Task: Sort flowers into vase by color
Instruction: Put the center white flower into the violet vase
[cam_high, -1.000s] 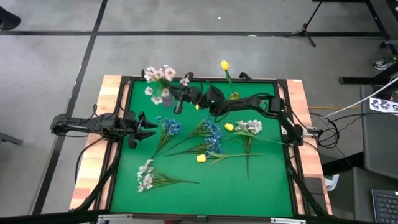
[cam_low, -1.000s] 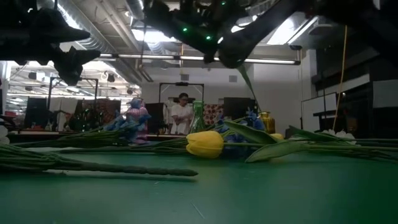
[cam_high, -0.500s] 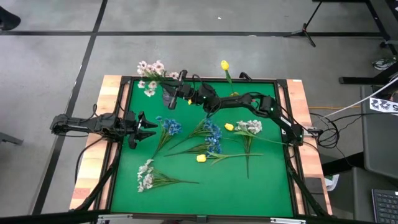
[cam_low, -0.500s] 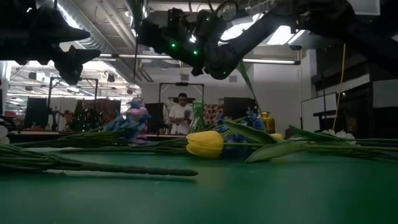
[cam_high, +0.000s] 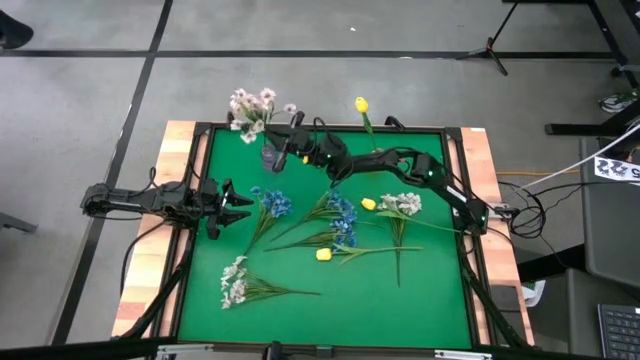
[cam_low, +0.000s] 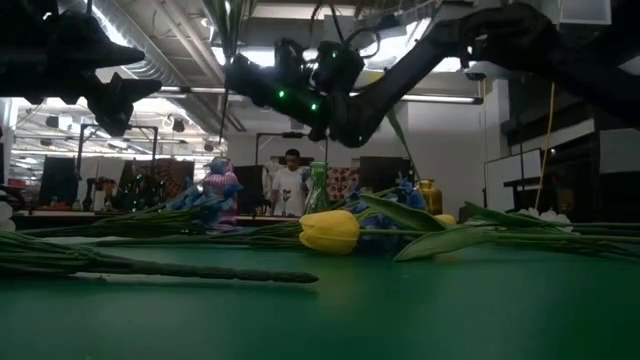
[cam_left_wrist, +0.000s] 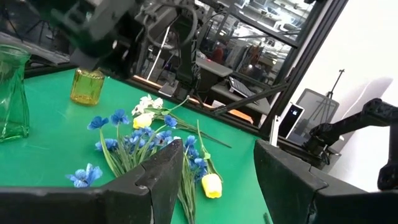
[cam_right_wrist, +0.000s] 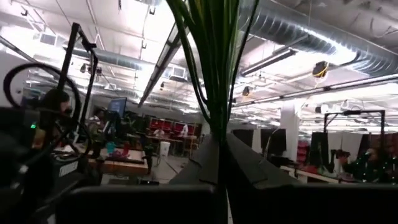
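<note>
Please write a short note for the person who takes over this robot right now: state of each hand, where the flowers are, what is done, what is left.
Right hand: shut on a white flower spray, held above the leftmost vase at the table's far side.
Left hand: open, empty, waiting at the left edge.
Done: one yellow tulip stands in the yellow vase.
Left on the green mat: blue flowers, two yellow tulips, a white spray on the right and one near the front.
</note>
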